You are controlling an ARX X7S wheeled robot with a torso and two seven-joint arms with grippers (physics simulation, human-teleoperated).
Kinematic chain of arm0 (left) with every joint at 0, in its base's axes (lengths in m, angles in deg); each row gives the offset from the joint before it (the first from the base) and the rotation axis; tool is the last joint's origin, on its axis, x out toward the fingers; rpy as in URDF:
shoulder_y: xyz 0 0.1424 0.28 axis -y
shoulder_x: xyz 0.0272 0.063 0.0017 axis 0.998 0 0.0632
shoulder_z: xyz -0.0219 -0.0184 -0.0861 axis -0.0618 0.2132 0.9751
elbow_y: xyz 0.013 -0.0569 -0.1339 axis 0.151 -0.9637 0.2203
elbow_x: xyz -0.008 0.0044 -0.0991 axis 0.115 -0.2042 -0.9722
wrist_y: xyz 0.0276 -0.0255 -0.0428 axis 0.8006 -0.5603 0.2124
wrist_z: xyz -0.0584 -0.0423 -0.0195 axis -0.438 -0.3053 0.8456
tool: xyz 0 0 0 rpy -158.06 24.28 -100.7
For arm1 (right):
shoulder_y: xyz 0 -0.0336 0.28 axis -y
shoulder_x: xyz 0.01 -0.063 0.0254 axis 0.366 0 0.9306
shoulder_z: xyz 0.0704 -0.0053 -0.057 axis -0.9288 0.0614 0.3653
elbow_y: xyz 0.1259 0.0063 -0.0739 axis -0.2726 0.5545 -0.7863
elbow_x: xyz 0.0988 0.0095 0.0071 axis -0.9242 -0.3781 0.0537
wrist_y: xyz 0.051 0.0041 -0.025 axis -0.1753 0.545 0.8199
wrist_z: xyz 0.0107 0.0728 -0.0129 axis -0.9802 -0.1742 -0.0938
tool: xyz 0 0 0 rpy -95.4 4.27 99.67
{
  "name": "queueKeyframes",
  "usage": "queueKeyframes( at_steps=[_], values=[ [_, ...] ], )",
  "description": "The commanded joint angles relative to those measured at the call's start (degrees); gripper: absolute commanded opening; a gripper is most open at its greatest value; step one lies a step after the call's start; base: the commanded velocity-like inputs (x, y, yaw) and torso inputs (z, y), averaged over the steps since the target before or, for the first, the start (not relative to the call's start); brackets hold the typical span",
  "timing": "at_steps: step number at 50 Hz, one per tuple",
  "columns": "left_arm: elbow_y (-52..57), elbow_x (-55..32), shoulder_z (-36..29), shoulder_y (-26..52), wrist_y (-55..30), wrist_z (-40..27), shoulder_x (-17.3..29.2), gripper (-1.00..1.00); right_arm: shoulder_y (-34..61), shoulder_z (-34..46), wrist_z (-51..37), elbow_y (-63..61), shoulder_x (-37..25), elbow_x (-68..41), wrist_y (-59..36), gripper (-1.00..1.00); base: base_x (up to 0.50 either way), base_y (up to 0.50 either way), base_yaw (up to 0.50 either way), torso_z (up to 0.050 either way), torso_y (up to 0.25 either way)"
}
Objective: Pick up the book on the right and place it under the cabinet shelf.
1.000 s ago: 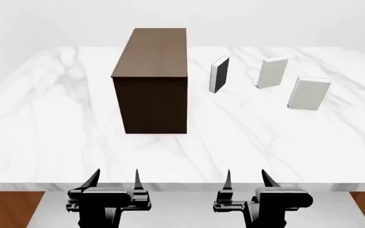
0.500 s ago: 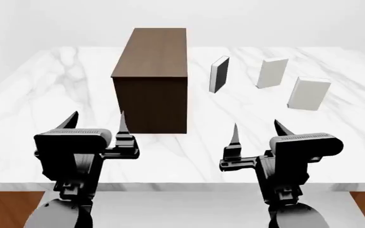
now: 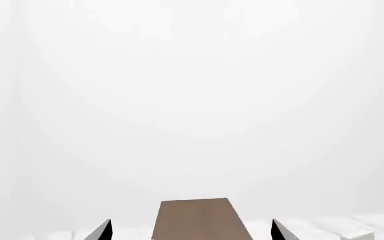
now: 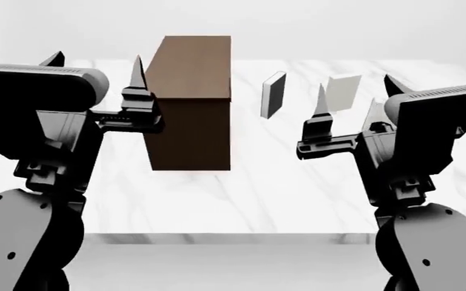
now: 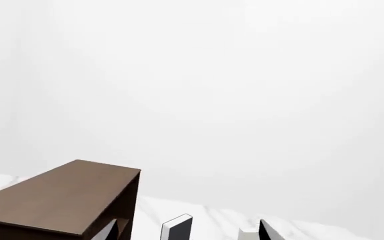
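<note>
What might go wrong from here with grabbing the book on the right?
1. The right claw is raised in front of the head camera and hides most of the rightmost book, so aiming is harder.
2. The other pale book stands close by and looks alike, so it may be grabbed instead.
3. The black book stands upright and could topple.

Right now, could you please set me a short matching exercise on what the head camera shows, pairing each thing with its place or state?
Column A:
1. cabinet
2. black-covered book
3. pale book
4. left gripper

Column B:
a. raised, fingers apart, holding nothing
b. upright on the marble table, just right of the cabinet
c. tall dark-brown box, largest thing on the table
d. upright, seen between the right gripper's fingers, farther right than the black one

Pairs: 1-c, 2-b, 3-d, 4-a
</note>
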Motion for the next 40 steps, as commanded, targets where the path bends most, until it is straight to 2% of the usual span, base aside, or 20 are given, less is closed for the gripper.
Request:
queueKeyframes(
  at_steps=[1,8,22,40],
  values=[
    [3.2,-2.1,-0.3,6.2,-6.9,-0.6,0.5,1.0,6.4,-0.4,0.0,-4.6,-0.9,-0.6,-7.5,1.0,0.0,-0.3,0.0,0.0,0.0],
    [3.2,-2.5,-0.1,5.5,-6.4,-0.7,0.8,1.0,7.6,0.5,-0.1,-5.0,-1.3,-0.8,-8.2,1.0,0.06,-0.3,0.0,0.0,0.0],
    [3.8,-3.5,0.9,6.3,-7.2,-0.9,1.3,1.0,7.6,1.5,-0.5,-5.2,-1.4,-1.2,-8.3,1.0,0.3,-0.24,0.0,0.0,0.0],
    [4.9,-4.7,1.4,7.0,-8.2,-1.6,1.5,1.0,7.6,1.6,-0.7,-6.2,-1.5,-2.0,-8.8,1.0,0.31,-0.02,0.0,0.0,0.0]
  ],
)
